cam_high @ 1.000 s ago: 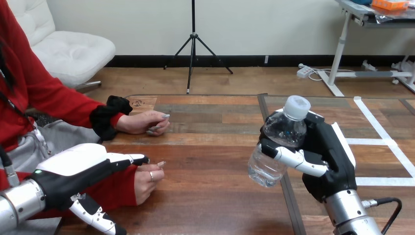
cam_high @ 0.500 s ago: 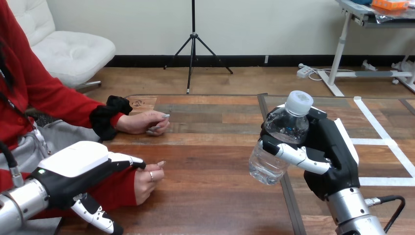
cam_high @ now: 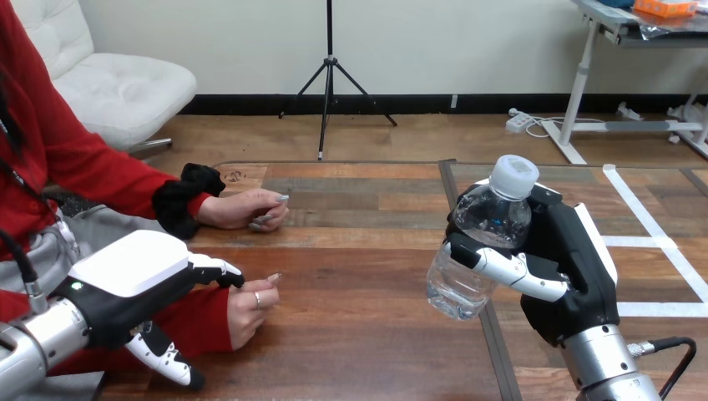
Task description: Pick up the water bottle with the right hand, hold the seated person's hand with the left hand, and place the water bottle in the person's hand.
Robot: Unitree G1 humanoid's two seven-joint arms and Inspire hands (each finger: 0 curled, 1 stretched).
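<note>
Tabletop (cam_high: 359,276) spans between right hand (cam_high: 576,259), fingers (cam_high: 501,267) gripping water bottle (cam_high: 484,225), and open-fingered left hand (cam_high: 125,280) over person's wrist (cam_high: 219,317).

Open table (cam_high: 359,284) — between bottle (cam_high: 488,221) and person (cam_high: 83,167)

Clear water bottle (cam_high: 457,288), white cap (cam_high: 513,175); brown wood-grain table (cam_high: 359,276)

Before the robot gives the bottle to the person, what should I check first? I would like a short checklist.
1. Right hand grips bottle, off the table: ok.
2. Cap on: ok.
3. Left hand holds the person's nearer hand: no; it is over the sleeve.
4. Nearer hand open to receive: not ok, curled, resting on the table.
5. Table between bottle and nearer hand free: ok.
</note>
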